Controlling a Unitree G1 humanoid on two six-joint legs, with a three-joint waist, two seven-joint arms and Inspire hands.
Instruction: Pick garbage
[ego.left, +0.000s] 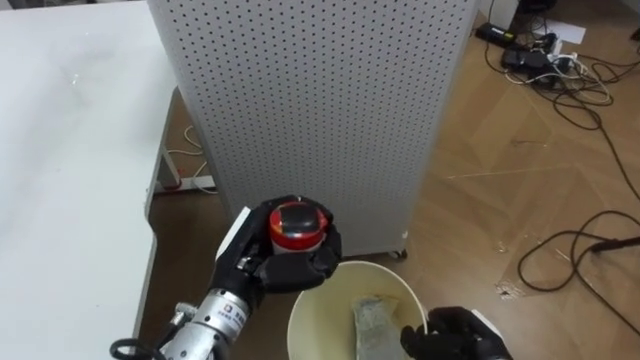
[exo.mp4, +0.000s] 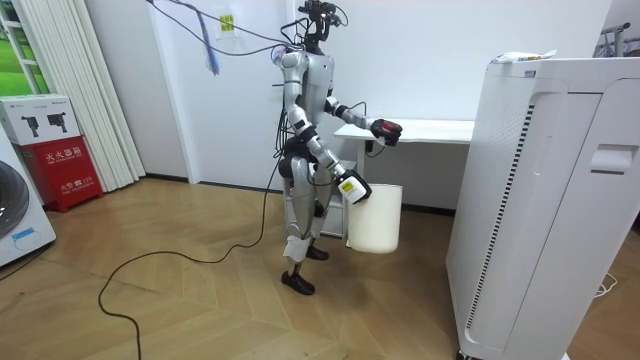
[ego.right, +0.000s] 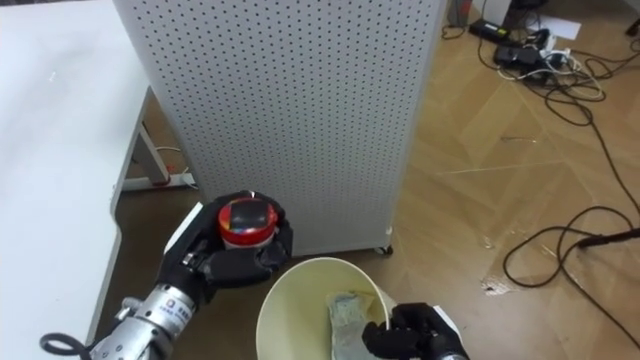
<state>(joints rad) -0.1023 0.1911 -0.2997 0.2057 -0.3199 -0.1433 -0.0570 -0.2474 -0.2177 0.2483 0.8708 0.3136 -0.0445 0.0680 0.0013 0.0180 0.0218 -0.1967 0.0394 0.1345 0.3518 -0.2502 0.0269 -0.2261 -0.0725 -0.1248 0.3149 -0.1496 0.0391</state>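
My left hand (ego.left: 290, 265) is shut on a round red container with a dark top (ego.left: 298, 224). It holds the container just above the far-left rim of a white bin (ego.left: 318, 312). A greyish crumpled piece of garbage (ego.left: 375, 322) lies inside the bin. My right hand (ego.left: 455, 335) grips the bin's rim at the lower right, fingers curled over the edge. In the room view I stand beside the white table, with the red container (exo.mp4: 388, 130) held out in front and the bin (exo.mp4: 376, 218) hanging at hip height.
A tall white perforated cabinet (ego.left: 320, 100) stands directly ahead. A white table (ego.left: 70, 150) lies to my left. Dark cables (ego.left: 575, 250) and a power strip (ego.left: 500, 35) lie on the wooden floor at the right. A red box (exo.mp4: 60, 150) stands far off.
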